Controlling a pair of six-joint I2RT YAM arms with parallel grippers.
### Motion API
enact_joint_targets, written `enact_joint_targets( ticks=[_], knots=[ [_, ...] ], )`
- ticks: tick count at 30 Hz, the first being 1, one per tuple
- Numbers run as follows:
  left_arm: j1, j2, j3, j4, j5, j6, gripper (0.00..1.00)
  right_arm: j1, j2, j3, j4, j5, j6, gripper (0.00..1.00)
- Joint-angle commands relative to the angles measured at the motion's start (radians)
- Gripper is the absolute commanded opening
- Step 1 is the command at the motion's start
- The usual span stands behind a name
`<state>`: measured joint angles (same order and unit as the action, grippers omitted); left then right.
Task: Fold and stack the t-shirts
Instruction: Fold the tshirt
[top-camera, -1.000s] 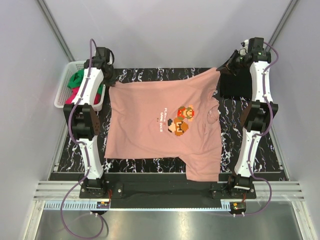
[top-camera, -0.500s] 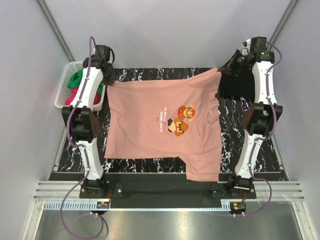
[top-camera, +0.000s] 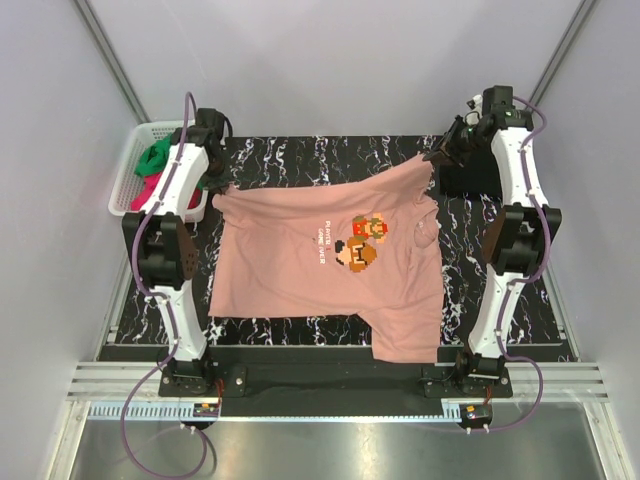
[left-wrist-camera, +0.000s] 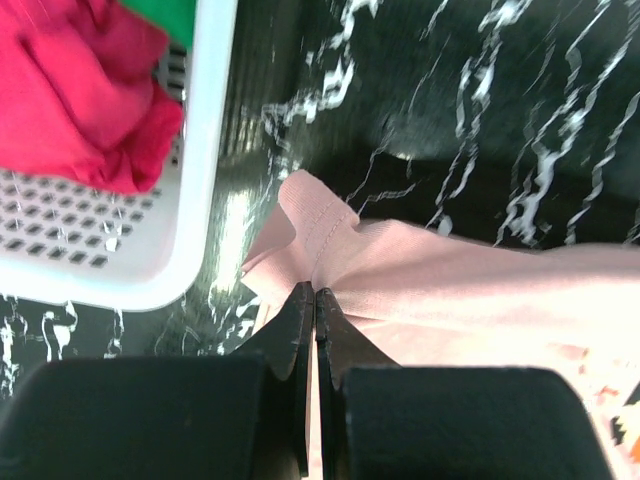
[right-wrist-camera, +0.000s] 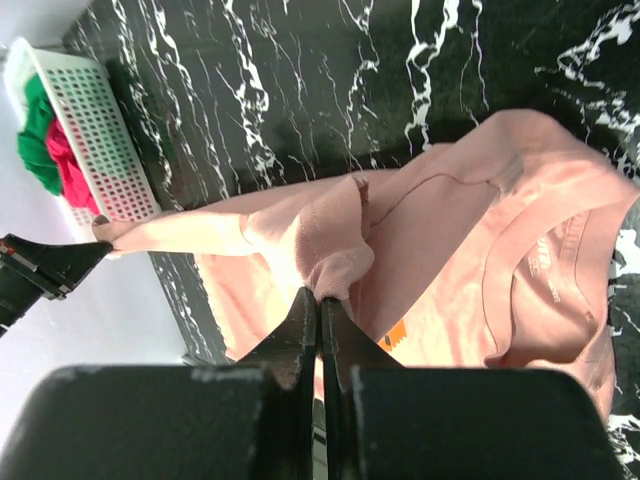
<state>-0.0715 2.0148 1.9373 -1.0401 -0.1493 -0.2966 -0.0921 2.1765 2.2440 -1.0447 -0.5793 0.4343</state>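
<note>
Black marble table (top-camera: 300, 150) bore the salmon-pink t-shirt (top-camera: 300, 270) print up, collar to the right, near sleeve draped over the front edge; its far edge hung raised between both arms; I judged this the first fold, calling for an even pull toward me to lay the far half over the near; white basket (top-camera: 128, 175) far left held green and red tees; left gripper (left-wrist-camera: 315, 293) pinched tight on the far hem corner; right gripper (right-wrist-camera: 320, 297) likewise on the far sleeve.
</note>
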Motion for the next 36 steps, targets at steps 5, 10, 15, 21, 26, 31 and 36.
enact_joint_targets(
  ticks=[5, 10, 15, 21, 26, 31, 36],
  knots=[
    [-0.007, -0.110, -0.031, 0.000, 0.002, 0.010, 0.00, 0.012, -0.142, -0.058, 0.006, 0.033, -0.037, 0.00],
    [-0.010, -0.143, -0.058, -0.001, -0.007, 0.022, 0.00, 0.012, -0.225, -0.150, 0.006, 0.056, -0.037, 0.00],
    [-0.014, -0.176, -0.115, -0.003, 0.011, 0.008, 0.00, 0.014, -0.296, -0.283, 0.025, 0.055, -0.039, 0.00],
    [-0.031, -0.159, -0.143, -0.018, 0.042, -0.004, 0.00, 0.018, -0.340, -0.402, 0.057, 0.038, -0.045, 0.00],
    [-0.042, -0.148, -0.166, -0.035, 0.051, -0.009, 0.00, 0.020, -0.350, -0.442, 0.057, 0.033, -0.048, 0.00],
    [-0.044, -0.160, -0.187, -0.055, 0.059, -0.009, 0.00, 0.026, -0.359, -0.475, 0.058, 0.044, -0.048, 0.00],
    [-0.045, -0.166, -0.228, -0.080, 0.062, -0.012, 0.00, 0.034, -0.369, -0.530, 0.052, 0.047, -0.046, 0.00]
  ],
)
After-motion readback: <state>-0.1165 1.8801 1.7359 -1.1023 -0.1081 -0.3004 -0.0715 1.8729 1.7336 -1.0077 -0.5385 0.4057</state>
